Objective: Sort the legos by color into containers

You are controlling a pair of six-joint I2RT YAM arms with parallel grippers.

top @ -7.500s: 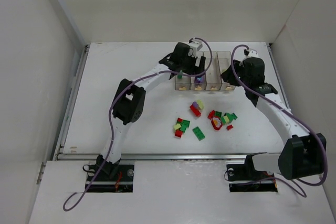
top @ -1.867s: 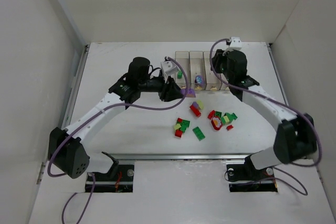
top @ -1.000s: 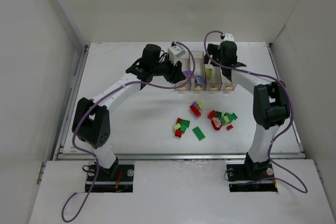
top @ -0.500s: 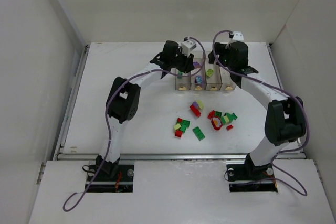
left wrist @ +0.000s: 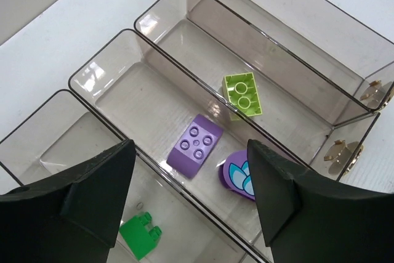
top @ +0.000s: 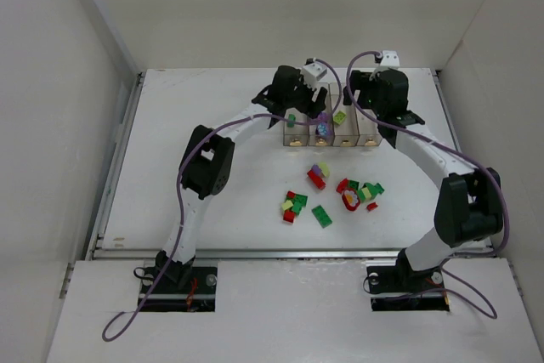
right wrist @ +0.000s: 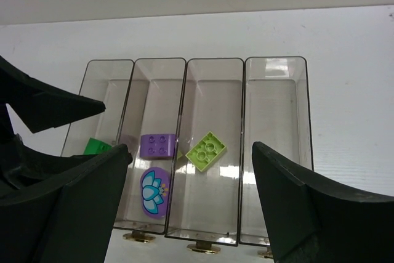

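Note:
Four clear containers [top: 368,138] stand in a row at the back of the table. In the left wrist view the first holds a green lego [left wrist: 143,234], the second a purple brick [left wrist: 197,145] and a purple flower-printed piece [left wrist: 239,173], the third a yellow-green brick [left wrist: 243,93]. The fourth container [right wrist: 277,60] holds nothing. My left gripper [left wrist: 191,214] hangs open over the first two containers, nothing between its fingers. Over the row's right end my right gripper [right wrist: 191,214] is open too. Several loose legos [top: 357,193] lie on the table in front of the row.
Red and green bricks [top: 293,206] and a flat green plate [top: 322,216] are scattered mid-table. White walls enclose the table on three sides. Both arms reach over the containers close together, and the left gripper's fingers [right wrist: 43,100] show in the right wrist view.
My left gripper carried the purple brick rightward over the second container and opened; the brick now lies in it. The right arm shifted over the row and its gripper opened.

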